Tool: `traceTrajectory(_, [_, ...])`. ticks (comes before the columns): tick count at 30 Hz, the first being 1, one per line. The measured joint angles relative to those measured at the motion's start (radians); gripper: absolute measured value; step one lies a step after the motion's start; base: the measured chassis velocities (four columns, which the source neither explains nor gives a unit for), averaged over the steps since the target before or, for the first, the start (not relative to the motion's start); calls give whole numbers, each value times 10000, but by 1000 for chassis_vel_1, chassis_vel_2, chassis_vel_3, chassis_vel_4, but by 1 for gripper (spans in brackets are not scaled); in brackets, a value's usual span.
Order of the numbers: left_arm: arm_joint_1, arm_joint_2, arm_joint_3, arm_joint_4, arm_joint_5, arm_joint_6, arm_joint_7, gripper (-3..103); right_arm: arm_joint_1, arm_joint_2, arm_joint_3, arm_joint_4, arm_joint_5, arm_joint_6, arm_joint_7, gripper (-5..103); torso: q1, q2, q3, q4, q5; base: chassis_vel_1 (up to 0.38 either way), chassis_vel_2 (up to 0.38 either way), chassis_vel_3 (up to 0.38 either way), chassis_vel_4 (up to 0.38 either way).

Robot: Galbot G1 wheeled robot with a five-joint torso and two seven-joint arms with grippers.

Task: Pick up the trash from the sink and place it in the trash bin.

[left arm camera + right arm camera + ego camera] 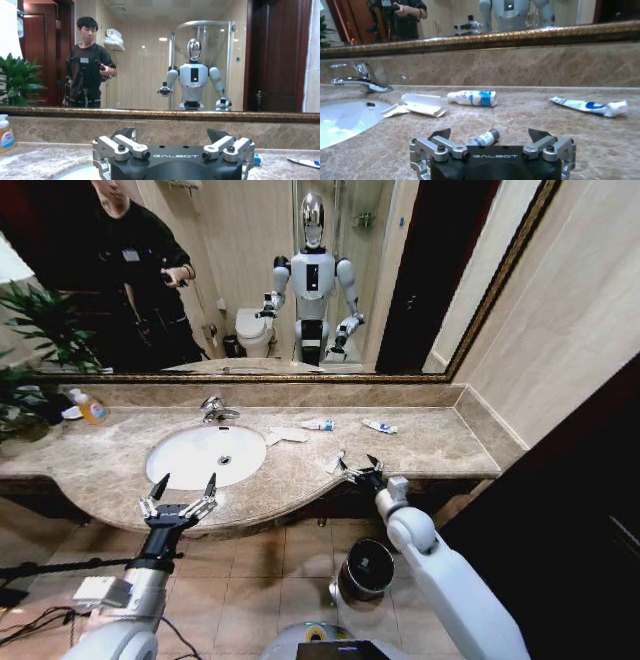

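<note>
Head view: my right pincer [359,469], fingers spread and holding nothing, sits low at the worktop [440,442] edge just before a small tube [485,138]; my left pincer [180,490], also spread, hovers by the sink [205,455]. Trash all left: three tubes [471,98] [587,106] and crumpled paper [417,107] lie on the worktop. Sink looks empty; I can't tell what is in the trash bin [365,568] on the floor.

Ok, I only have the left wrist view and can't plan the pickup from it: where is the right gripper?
Observer: The right gripper is at the marble counter's front edge, right of the sink, open, with a small white tube lying just beyond its fingers.
Operator: And the trash bin?
Observer: The trash bin stands on the floor below that arm.
Operator: Any paper?
Observer: Crumpled paper lies on the marble beside the sink's right rim.
</note>
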Motion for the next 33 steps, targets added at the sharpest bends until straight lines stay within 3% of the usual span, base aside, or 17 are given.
traceTrajectory(13, [0, 0, -1, 0, 0, 0, 0, 100, 859, 354, -891, -1195, -145, 134, 81, 98, 0, 0, -1, 1, 0, 0, 0, 0, 0])
traceTrajectory(19, [0, 0, 0, 0, 0, 0, 0, 100, 926, 367, -948, -1387, -184, 165, 87, 73, 0, 0, -1, 0, 1, 0, 0, 0, 0])
traceTrajectory(21, [0, 0, -1, 0, 0, 0, 0, 100, 929, 367, -954, -1407, -194, 165, 84, 73, -1, 0, -1, 0, 1, 0, 0, 0, 0])
traceTrajectory(22, [0, 0, -1, 0, 0, 0, 0, 100, 930, 367, -963, -1435, -228, 168, 74, 62, -1, 0, -1, 0, 1, 0, 0, 0, 0])
traceTrajectory(23, [0, 1, 0, -1, 0, 0, 0, 100, 931, 366, -970, -1444, -246, 172, 69, 62, -1, 0, -1, 0, 1, 0, 0, 0, 0])
traceTrajectory(24, [0, 0, 0, 0, 0, 0, -1, 100, 932, 358, -993, -1453, -293, 186, 58, 51, -1, 0, -1, 0, 1, 0, 0, 0, 0])
traceTrajectory(26, [0, 0, -1, 0, 0, 0, 0, 100, 932, 356, -1004, -1454, -309, 192, 56, 51, -1, 0, -1, 0, 1, 0, 0, 0, 0])
traceTrajectory(33, [0, 0, 0, 0, 0, 0, 0, 100, 890, 332, -1079, -1479, -492, 343, 50, 25, -2, 0, -1, 0, 1, 0, 0, 0, 0])
